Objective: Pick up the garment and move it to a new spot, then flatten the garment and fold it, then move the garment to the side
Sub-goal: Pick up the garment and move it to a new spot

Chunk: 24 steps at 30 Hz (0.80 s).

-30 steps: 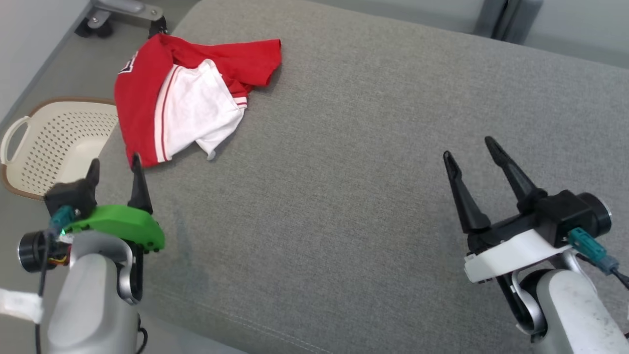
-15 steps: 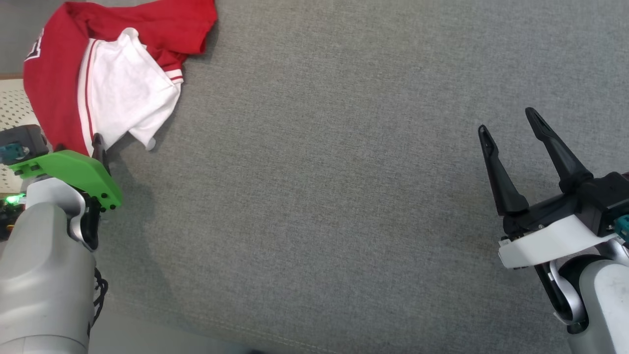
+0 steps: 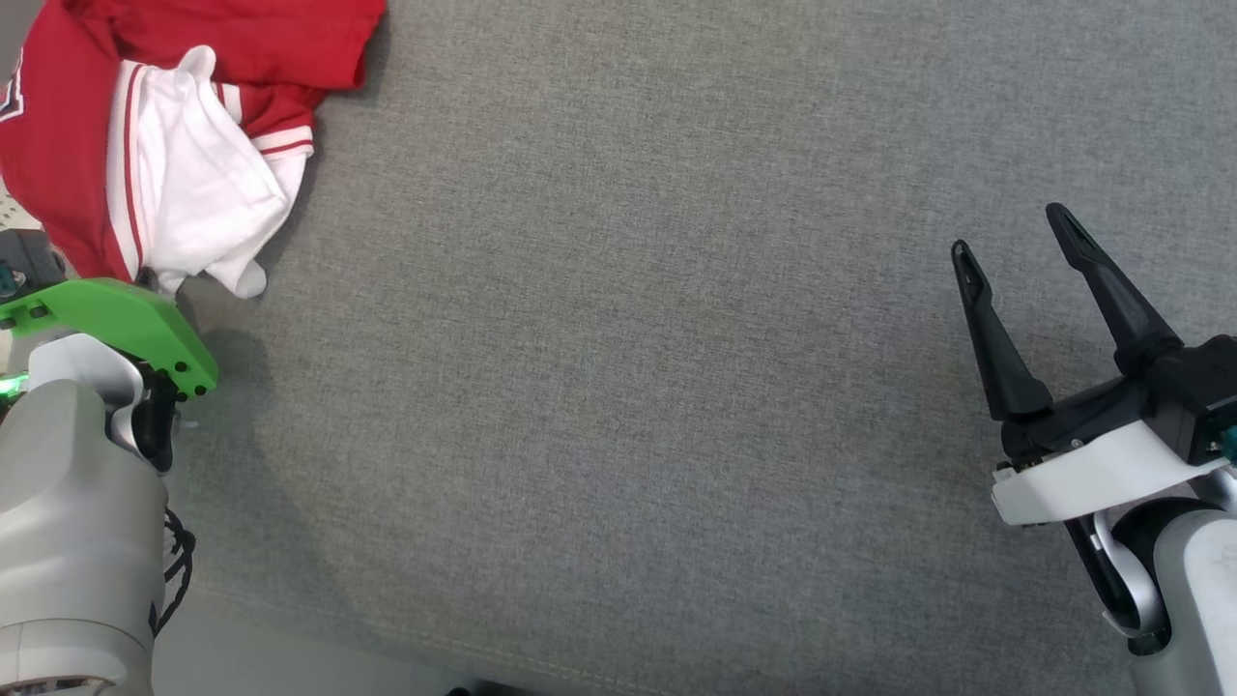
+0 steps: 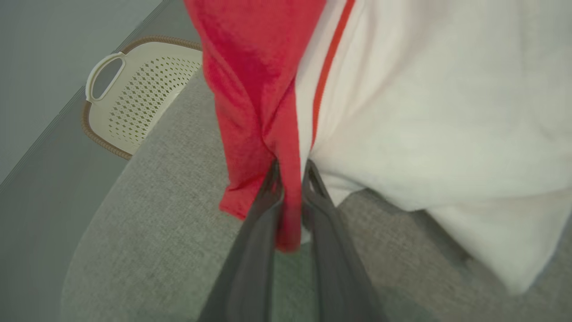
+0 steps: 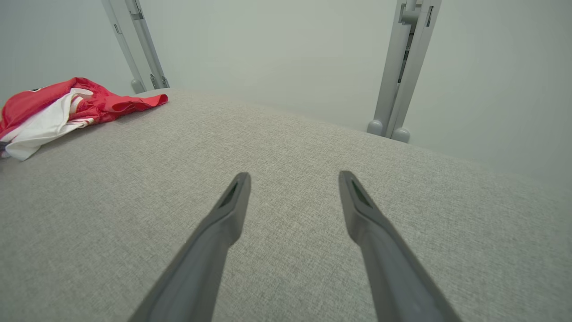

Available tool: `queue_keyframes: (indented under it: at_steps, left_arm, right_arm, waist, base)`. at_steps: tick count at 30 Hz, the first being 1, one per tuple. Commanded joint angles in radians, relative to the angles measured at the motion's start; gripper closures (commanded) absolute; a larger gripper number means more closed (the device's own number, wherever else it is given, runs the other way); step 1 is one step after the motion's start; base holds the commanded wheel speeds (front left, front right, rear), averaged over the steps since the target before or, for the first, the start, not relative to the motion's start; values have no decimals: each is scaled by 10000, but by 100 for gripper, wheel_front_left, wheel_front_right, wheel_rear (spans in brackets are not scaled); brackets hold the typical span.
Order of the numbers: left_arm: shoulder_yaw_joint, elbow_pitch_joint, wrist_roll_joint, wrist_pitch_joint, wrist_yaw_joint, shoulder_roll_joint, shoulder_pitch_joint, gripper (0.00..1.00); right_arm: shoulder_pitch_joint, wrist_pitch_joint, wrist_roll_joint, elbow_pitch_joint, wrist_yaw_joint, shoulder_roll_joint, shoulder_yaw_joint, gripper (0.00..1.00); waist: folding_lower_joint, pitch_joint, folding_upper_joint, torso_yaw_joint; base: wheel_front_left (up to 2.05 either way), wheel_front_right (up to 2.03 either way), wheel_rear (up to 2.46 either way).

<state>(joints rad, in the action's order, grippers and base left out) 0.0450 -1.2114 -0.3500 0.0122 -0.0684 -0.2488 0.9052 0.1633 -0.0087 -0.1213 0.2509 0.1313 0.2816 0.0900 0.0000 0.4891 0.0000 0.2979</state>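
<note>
Closest to the robot, the right gripper (image 3: 1007,232) hangs over bare grey cushion (image 3: 628,387), its two dark fingers spread wide with nothing between them. On the other side the left gripper (image 4: 291,167) is pinched nearly shut on a red fold at the near edge of the garment (image 3: 193,184). The garment is a red and white shirt lying bunched at the far left corner of the cushion, well apart from the right gripper.

By my reckoning the job is only at its first step. The grip is made, but the shirt sits crumpled in its corner, and I cannot tell whether any of it is clear of the cushion. Carrying it to a fresh spot, flattening it, folding it and setting it aside are all left to do.

The head view gives the layout: the shirt at upper left, a broad stretch of bare cushion, the right gripper idle. The left fingertips are tucked behind the green wrist mount there, so it takes the left wrist view to show the cloth caught between the jaws. That view also shows a cream perforated basket (image 4: 152,94) on the floor just past the cushion's edge. The right wrist view looks low across the cushion, with the shirt a small heap far to its left and two pale metal uprights (image 5: 400,67) against the wall beyond.
</note>
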Motion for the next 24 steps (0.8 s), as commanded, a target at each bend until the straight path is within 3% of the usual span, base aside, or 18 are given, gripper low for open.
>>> queue_keyframes:
  at_steps: [1,12,24]
  left_arm:
    - [-21,-105,28,-125,-51,-102,84,100]
    - [-363,616,282,-2453,-335,-460,410,100]
    - [-1304,4880,693,-2771,-607,-49,-347,100]
  right_arm:
    - [-69,17,14,-24,-12,-12,-9,0]
    - [-15,-500,-170,-705,-12,-435,188,0]
    - [-205,-1380,-305,-1811,-12,-1336,273,0]
  waist:
    - [0,-87,0,58]
    - [0,-1243,0,70]
    - [0,-2970,0,-463]
  base:
    - [0,0,0]
    - [0,0,0]
    - [0,0,0]
